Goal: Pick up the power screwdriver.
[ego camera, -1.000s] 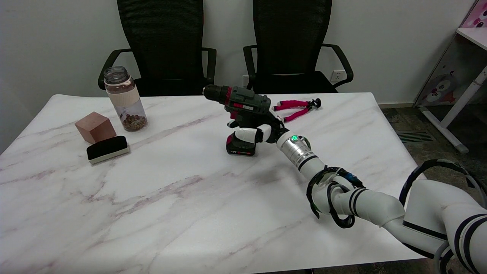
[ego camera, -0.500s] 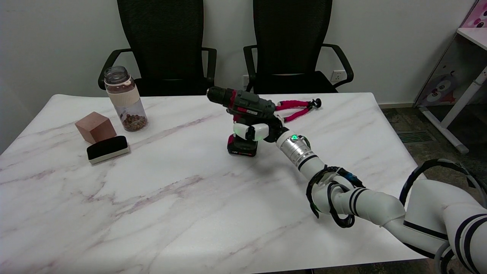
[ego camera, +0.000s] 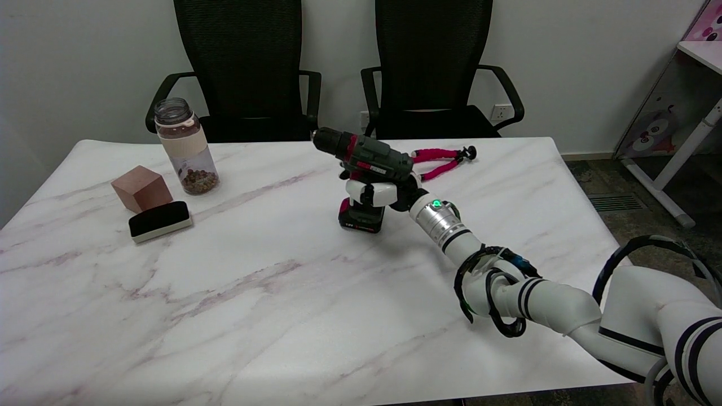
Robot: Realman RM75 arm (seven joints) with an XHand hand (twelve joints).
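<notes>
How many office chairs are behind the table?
2. One black chair stands behind the table's far left side, beyond the jar. The other chair stands behind the far right side, beyond the power screwdriver. Their lower parts are hidden.

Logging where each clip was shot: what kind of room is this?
Likely an office or meeting room: two black mesh office chairs behind a marble-look table, and a wall power socket.

A white marble-patterned worktop [ego camera: 271, 316] with grey-pink veins fills most of the view, evenly lit. Behind its far edge stand two black mesh-backed office chairs [ego camera: 237, 67] [ego camera: 434, 62] with armrests, side by side against a plain pale wall [ego camera: 67, 67] that carries a white socket [ego camera: 497, 112]. At the right, a white desk [ego camera: 696, 96] with slanted legs stands on dark carpet [ego camera: 620, 192].
</notes>
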